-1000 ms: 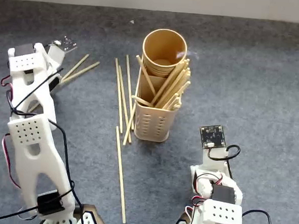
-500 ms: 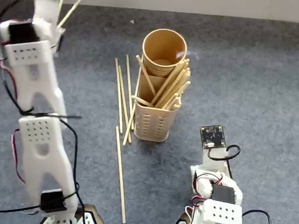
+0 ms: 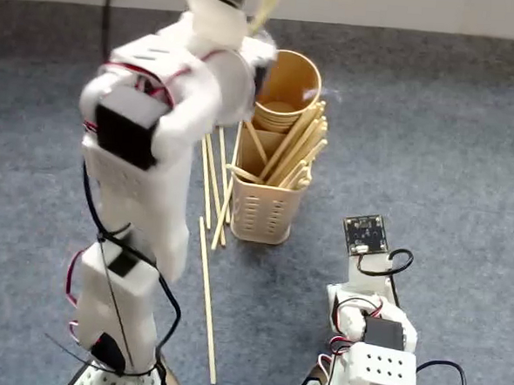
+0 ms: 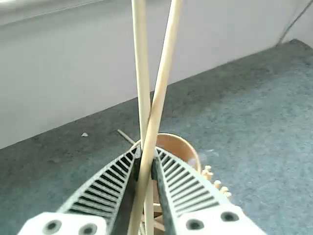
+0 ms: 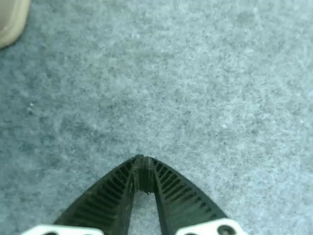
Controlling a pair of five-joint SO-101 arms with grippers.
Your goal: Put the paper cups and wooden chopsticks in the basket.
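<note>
left arm: one second ago low at far left of carpet over stray pair; since lifted and swung across, now high above basket. left gripper clamped on two crossed chopsticks, long ends sticking out past fingertips. paper cups already in basket, stick bundle alongside. reading: pair ready for drop; lower ends possibly over cup rather than basket gap, unsure. loose chopsticks remain on carpet beside basket. right gripper closed, empty, over carpet. no legible print or labels.
</note>
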